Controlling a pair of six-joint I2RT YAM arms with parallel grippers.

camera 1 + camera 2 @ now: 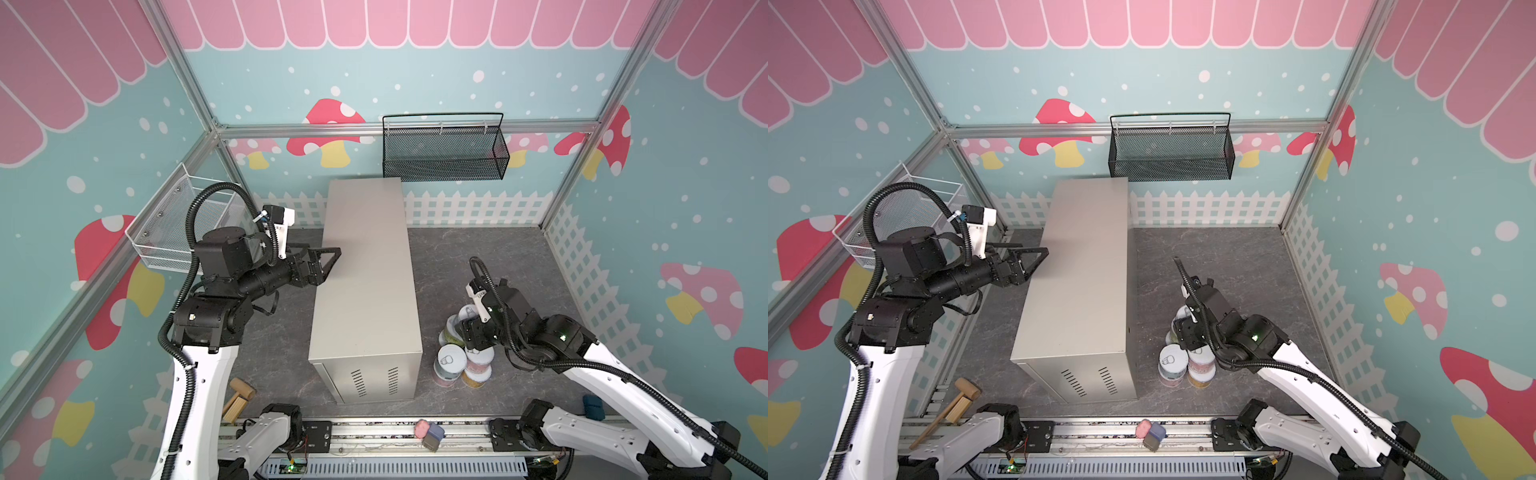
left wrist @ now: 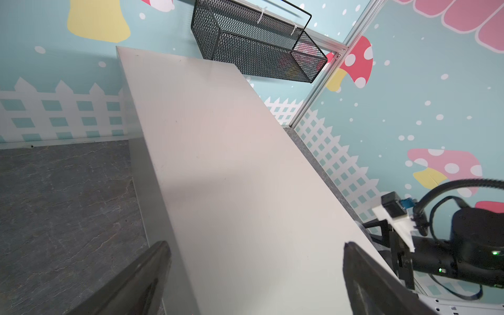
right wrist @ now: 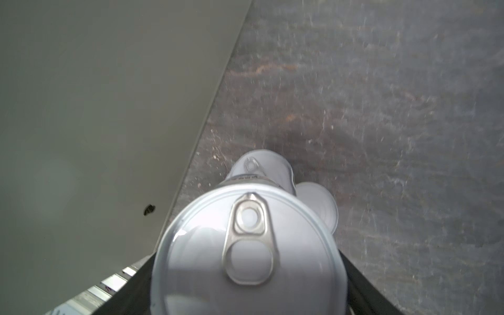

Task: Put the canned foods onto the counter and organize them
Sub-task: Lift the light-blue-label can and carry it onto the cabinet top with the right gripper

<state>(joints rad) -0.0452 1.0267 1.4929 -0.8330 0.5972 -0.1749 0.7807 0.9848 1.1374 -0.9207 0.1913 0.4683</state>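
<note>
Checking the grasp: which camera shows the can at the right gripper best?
Right wrist view: the can fills it, pull-tab lid up, flanked by both fingers. In both top views the right gripper mostly hides it; the left wrist view misses it.

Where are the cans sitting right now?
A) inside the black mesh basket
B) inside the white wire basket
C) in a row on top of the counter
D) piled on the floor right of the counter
D: in both top views the cans stand piled on the dark floor beside the counter, whose top holds none; the right pincer is closed on the top can.
</note>
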